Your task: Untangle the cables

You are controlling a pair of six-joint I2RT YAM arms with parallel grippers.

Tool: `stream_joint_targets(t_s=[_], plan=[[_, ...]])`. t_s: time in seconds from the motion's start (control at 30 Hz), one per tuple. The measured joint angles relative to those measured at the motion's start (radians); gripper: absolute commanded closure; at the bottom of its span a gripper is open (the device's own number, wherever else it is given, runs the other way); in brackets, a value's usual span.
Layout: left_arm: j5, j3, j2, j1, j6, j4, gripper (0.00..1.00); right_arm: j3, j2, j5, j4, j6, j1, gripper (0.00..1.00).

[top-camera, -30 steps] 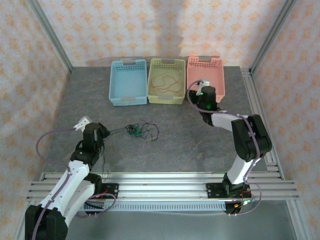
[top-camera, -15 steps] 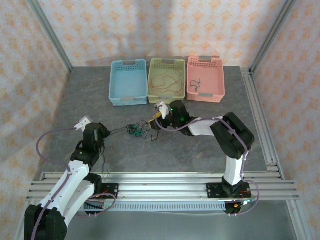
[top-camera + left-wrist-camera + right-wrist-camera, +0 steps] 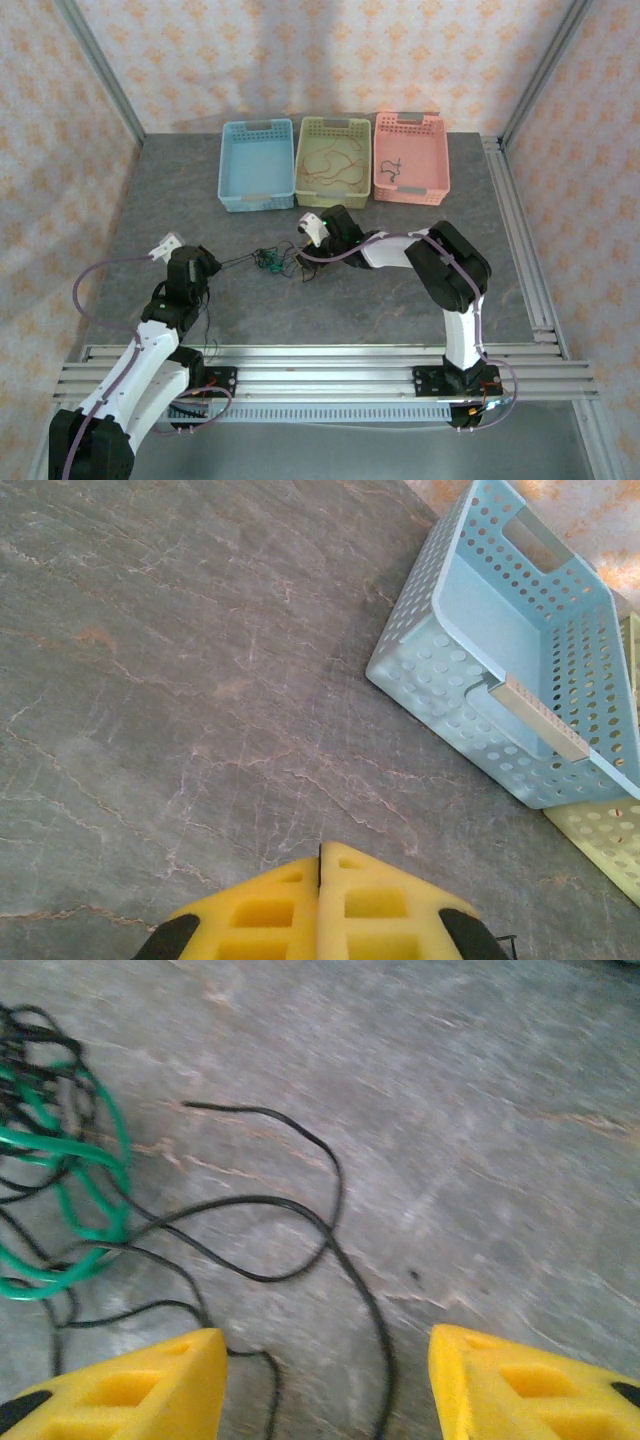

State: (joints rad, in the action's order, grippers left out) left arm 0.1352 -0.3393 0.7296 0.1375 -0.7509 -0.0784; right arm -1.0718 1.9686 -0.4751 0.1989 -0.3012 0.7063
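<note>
A tangle of black and dark green cables point(image 3: 275, 262) lies on the grey table left of centre. My left gripper point(image 3: 208, 266) is shut on a black cable that runs taut from its tips to the tangle; in the left wrist view its yellow pads point(image 3: 300, 900) press together with a thin dark line between them. Just right of the tangle, my right gripper point(image 3: 303, 244) hovers open. The right wrist view has black cable loops point(image 3: 335, 1235) passing between its spread fingers point(image 3: 150, 1380), with the green cable point(image 3: 70, 1155) to the left. Nothing is gripped there.
Three baskets stand in a row at the back: blue point(image 3: 228, 170), yellow-green point(image 3: 302, 165) holding an orange-red cable point(image 3: 335, 160), and pink point(image 3: 440, 160) holding a black cable point(image 3: 392, 167). In the left wrist view the blue basket point(image 3: 440, 670) is at the upper right.
My right arm swung from the pink basket down and left to the tangle, and its jaws spread wider. A black cable now lies in the pink basket. The left arm stayed still.
</note>
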Motion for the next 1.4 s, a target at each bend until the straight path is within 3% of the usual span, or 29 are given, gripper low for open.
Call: stream_joint_targets(t_s=[0.23,0.77,1.07,1.23,1.4], plan=[[0.0,0.0,0.0,0.0,0.0,0.0,1.0,-0.008,0.0,0.071,-0.042,-0.019,0.0,0.53],[0.0,0.0,0.0,0.0,0.0,0.0,1.0,-0.014,-0.004,0.087,-0.07,-0.043,0.002,0.99],[0.0,0.0,0.0,0.0,0.0,0.0,1.0,0.166,-0.159,0.19,0.052,0.032,-0.04,1.0],[-0.009,0.0,0.0,0.01,0.0,0.003,1.0,0.314,-0.312,0.309,0.2,0.189,-0.187,1.0],[-0.103,-0.006,0.0,0.042,-0.005,0.05,1.0,0.432,-0.45,0.33,0.296,0.356,-0.271,1.0]])
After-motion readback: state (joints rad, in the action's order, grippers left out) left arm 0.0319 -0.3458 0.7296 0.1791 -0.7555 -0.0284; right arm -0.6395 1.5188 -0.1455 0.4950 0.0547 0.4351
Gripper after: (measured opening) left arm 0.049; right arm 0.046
